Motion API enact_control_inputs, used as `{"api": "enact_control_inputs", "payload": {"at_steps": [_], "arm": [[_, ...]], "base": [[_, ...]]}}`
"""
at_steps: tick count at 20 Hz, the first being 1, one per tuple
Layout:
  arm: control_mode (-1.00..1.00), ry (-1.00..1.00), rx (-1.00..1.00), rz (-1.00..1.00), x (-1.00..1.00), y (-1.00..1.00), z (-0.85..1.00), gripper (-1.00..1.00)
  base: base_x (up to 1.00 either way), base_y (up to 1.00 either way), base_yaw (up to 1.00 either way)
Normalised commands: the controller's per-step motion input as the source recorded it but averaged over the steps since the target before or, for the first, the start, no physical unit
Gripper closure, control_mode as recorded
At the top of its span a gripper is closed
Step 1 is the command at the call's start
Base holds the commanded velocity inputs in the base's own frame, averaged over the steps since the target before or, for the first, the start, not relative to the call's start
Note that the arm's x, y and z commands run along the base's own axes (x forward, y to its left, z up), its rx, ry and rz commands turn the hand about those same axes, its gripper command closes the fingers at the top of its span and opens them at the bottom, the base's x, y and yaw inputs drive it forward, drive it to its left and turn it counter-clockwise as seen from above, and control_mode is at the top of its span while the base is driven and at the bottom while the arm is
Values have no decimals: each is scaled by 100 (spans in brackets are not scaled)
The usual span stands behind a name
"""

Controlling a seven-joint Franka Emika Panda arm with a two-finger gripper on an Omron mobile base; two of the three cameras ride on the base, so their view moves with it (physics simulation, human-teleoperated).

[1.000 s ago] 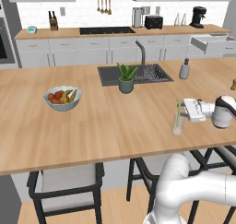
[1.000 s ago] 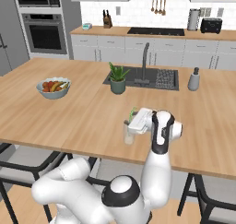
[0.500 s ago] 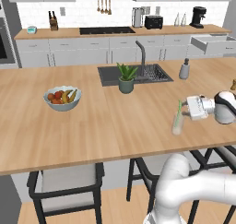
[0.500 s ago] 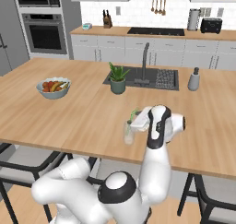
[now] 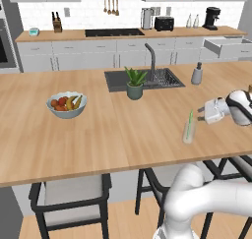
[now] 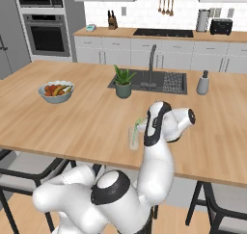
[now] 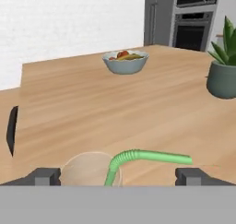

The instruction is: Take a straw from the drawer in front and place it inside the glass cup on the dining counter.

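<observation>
On dining counter (image 5: 98, 130): straw (image 5: 189, 124) in glass cup (image 5: 188, 134); end effector (image 5: 201, 113) spread wide, empty, backed off.

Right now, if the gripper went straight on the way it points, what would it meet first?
Most likely the straw standing in the glass cup: both sit directly ahead between the open gripper's tips. Beyond them lies bare dining counter, with the fruit bowl far off. Depth is uncertain.

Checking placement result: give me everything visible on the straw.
The straw is thin and bright green, plastic-looking, with a ribbed bend near its top. Its lower end stands inside the glass cup on the dining counter, leaning slightly; its upper part rises above the rim. In the hand view the bent end points sideways. The gripper is open beside it, not touching.
</observation>
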Motion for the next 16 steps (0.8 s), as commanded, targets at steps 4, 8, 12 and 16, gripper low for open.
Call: {"api": "enact_control_inputs", "payload": {"at_steps": [4,8,12,16], "arm": [[-100,11,-11,-11,-43,-15,15,-100],[-100,7,-7,-6,-37,0,30,-100],[-100,1,-1,-7,-80,0,67,-100],[-100,0,-1,-12,-100,30,79,-100]], "base": [[0,0,0],[0,0,0],[0,0,0],[0,0,0]]}}
